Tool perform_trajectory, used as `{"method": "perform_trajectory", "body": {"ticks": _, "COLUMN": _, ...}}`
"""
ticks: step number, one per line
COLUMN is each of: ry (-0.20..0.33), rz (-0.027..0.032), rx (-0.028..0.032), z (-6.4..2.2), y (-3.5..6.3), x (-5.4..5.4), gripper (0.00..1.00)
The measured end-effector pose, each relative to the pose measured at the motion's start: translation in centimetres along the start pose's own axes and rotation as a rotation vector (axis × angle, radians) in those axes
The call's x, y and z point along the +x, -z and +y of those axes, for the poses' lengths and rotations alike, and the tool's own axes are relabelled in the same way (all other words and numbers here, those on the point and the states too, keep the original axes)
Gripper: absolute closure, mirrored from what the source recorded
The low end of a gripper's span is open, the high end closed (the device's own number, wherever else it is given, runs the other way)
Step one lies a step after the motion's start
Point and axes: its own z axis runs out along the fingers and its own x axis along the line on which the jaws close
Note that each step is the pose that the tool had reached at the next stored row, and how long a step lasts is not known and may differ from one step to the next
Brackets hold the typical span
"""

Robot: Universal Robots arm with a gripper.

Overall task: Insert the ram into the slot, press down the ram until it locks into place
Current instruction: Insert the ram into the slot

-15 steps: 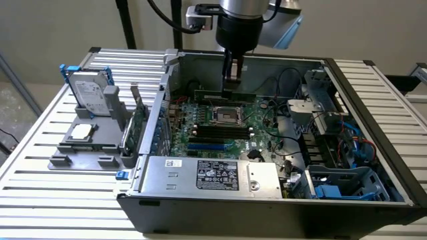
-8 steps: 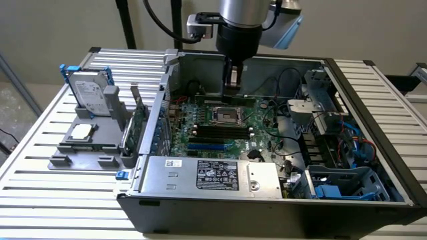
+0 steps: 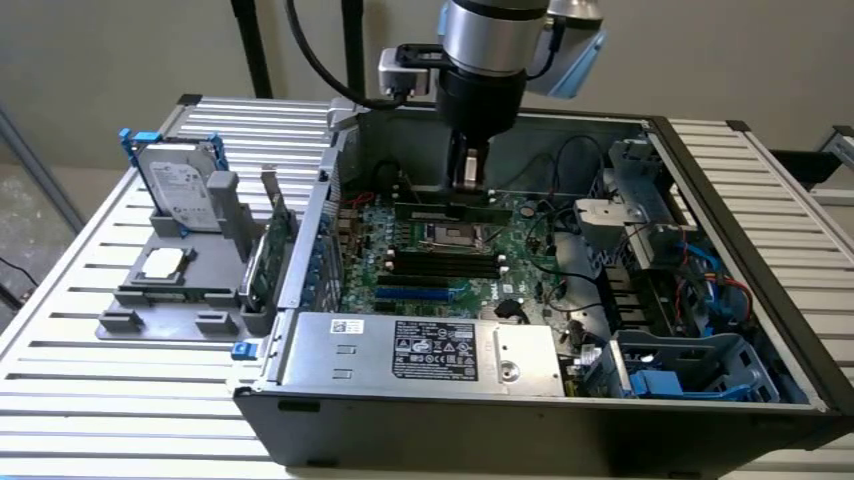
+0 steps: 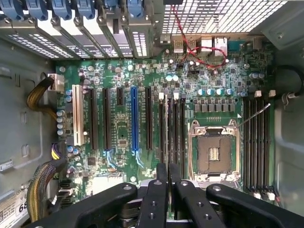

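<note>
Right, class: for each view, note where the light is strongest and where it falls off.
Exterior view: even light on the slatted table; dimmer inside the case, around the hand gripping the ram. Wrist view: the perforated rear panel glares white; the motherboard is evenly lit.

The case point(image 3: 441, 430) is matt grey sheet metal. The motherboard point(image 4: 142, 71) is green, lightly glossy laminate. The slot point(image 4: 176, 128) is smooth black plastic; the ram point(image 3: 427, 213) is green board. The gripper point(image 4: 168, 167) jaws are matt black. The tabletop point(image 3: 80, 330) is ribbed satin metal.
</note>
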Motion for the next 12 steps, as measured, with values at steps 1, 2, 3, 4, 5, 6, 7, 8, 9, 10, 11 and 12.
{"method": "perform_trajectory", "body": {"ticks": 1, "ry": 0.000, "rz": 0.0000, "rx": 0.0000, "z": -0.03, "y": -0.18, "x": 0.0, "gripper": 0.87}}
{"method": "perform_trajectory", "body": {"ticks": 2, "ry": 0.000, "rz": 0.0000, "rx": 0.0000, "z": -0.05, "y": -0.36, "x": 0.1, "gripper": 0.87}}
{"method": "perform_trajectory", "body": {"ticks": 3, "ry": 0.000, "rz": -0.0001, "rx": 0.0000, "z": -0.07, "y": -0.54, "x": 0.1, "gripper": 0.87}}
{"method": "perform_trajectory", "body": {"ticks": 4, "ry": 0.000, "rz": -0.0001, "rx": 0.0000, "z": -0.09, "y": -0.72, "x": 0.1, "gripper": 0.87}}
{"method": "perform_trajectory", "body": {"ticks": 5, "ry": 0.000, "rz": -0.0002, "rx": 0.0000, "z": -0.12, "y": -0.90, "x": 0.2, "gripper": 0.87}}
{"method": "perform_trajectory", "body": {"ticks": 6, "ry": 0.000, "rz": -0.0001, "rx": 0.0000, "z": -0.13, "y": -1.08, "x": 0.2, "gripper": 0.87}}
{"method": "perform_trajectory", "body": {"ticks": 7, "ry": 0.000, "rz": 0.0000, "rx": 0.0000, "z": -0.16, "y": -1.27, "x": 0.2, "gripper": 0.87}}
{"method": "perform_trajectory", "body": {"ticks": 8, "ry": 0.000, "rz": 0.0000, "rx": 0.0000, "z": -0.17, "y": -1.44, "x": 0.3, "gripper": 0.87}}
{"method": "perform_trajectory", "body": {"ticks": 9, "ry": 0.000, "rz": -0.0001, "rx": 0.0001, "z": -0.20, "y": -1.63, "x": 0.3, "gripper": 0.87}}
{"method": "perform_trajectory", "body": {"ticks": 10, "ry": -0.001, "rz": -0.0001, "rx": 0.0000, "z": -0.22, "y": -1.80, "x": 0.3, "gripper": 0.87}}
{"method": "perform_trajectory", "body": {"ticks": 11, "ry": 0.000, "rz": 0.0000, "rx": 0.0000, "z": -0.24, "y": -1.98, "x": 0.4, "gripper": 0.87}}
{"method": "perform_trajectory", "body": {"ticks": 12, "ry": -0.001, "rz": -0.0001, "rx": 0.0000, "z": -0.26, "y": -2.18, "x": 0.4, "gripper": 0.87}}
